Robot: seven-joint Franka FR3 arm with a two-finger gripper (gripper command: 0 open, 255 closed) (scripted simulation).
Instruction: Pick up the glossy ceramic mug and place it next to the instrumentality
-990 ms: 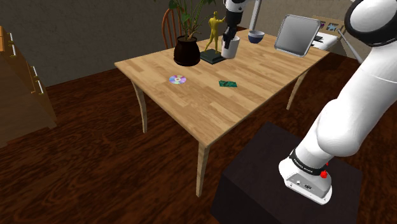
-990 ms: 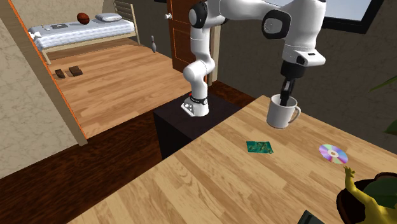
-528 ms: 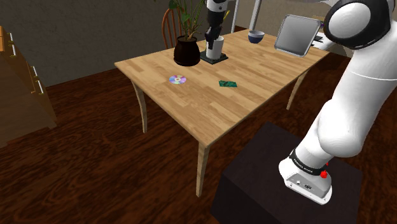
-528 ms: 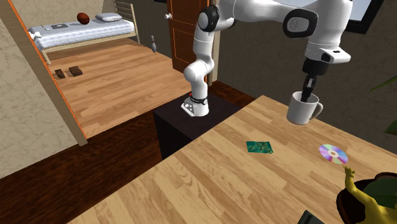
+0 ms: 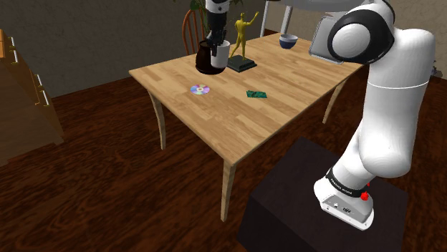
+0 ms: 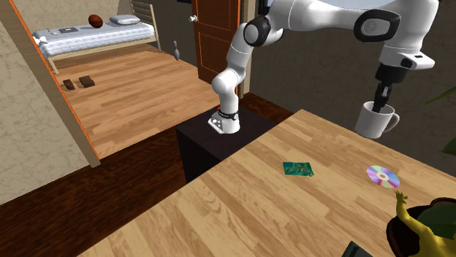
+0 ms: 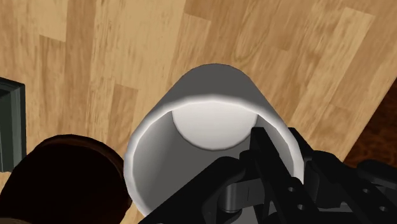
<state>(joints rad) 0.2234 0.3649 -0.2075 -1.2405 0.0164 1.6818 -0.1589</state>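
disc (image 5: 200, 89) lies flat on the table (image 5: 286, 79) with open room around it. the dark plant pot (image 5: 203, 61) sits near the white mug (image 5: 220, 56), which hangs over the table near an edge. the gripper (image 5: 218, 44) clamps its rim, one finger inside. i judge the mug stiff, slick, breakable. the yellow figure (image 5: 241, 34) crowds it on the shoulder view's right.

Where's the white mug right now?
Shoulder view: the white mug is held by the end effector over the table, beside the dark plant pot.
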